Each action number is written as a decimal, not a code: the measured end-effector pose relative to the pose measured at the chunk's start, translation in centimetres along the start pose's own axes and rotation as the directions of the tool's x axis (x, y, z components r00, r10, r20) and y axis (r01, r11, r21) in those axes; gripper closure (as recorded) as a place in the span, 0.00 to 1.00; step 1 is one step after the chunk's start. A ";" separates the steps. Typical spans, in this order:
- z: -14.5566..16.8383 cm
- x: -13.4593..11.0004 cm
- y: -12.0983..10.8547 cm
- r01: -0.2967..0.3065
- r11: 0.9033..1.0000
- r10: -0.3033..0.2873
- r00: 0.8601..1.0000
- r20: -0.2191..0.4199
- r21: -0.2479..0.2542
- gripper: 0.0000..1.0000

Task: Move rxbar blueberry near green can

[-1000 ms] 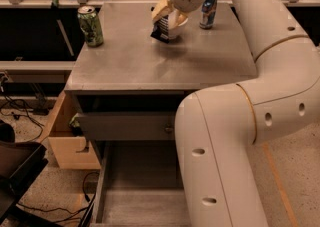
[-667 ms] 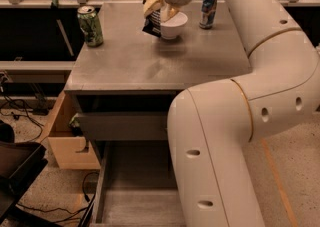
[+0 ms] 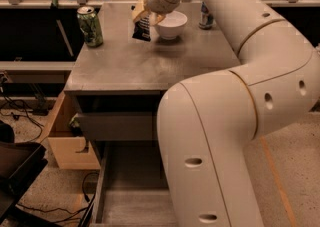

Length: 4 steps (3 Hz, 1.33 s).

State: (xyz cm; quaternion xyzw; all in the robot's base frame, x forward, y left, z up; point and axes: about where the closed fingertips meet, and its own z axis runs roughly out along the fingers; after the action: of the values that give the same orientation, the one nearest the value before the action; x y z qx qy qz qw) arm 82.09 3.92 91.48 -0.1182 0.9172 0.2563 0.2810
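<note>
**Bar carried left, can not yet reached**

Since the frame 1 second back, the gripper (image 3: 146, 17) has travelled left across the upper part of the frame. It has gone from over the white bowl (image 3: 171, 24) to just past the bowl's left rim, taking the rxbar blueberry (image 3: 141, 29) with it. Neither of the 2 cans has shifted.

The yellowish fingers (image 3: 138, 11) are pinched on the bar's upper end. The dark wrapper hangs below them at a tilt, and it looks clear of the grey tabletop (image 3: 150, 66). The bar is in the upper middle of the frame, just beside the bowl. It is well apart from the green can (image 3: 90, 26), which stands upright near the table's upper left corner. The blue and white can (image 3: 206, 15) stands on the far side of the bowl, to the upper right.

The step in hand appears to be the carry, nearly at its end. To do it well, hold the present height and keep the pinch firm while sliding further left over the bare steel. Stop short of the can, on its right side, since a tall light can so close to the table edge would probably tip from a brush by the wrapper or wrist. Then lower until the wrapper's bottom end meets the surface. Spread the fingers only then, so the bar lies down where intended instead of dropping. After that, lift straight up.
</note>
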 end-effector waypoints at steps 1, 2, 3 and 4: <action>1.8 1.4 1.0 0.033 0.999 -0.033 0.999 0.024 -0.016 1.00; 2.9 3.0 2.8 0.080 0.995 -0.077 0.996 0.047 -0.059 1.00; 3.9 4.0 4.5 0.131 0.985 -0.124 0.990 0.067 -0.115 1.00; 4.3 4.2 4.8 0.137 0.983 -0.130 0.989 0.063 -0.120 0.83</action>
State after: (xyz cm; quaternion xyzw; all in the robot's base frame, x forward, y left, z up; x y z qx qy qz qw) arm 78.92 9.95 87.94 -0.1896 0.8814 0.2966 0.3149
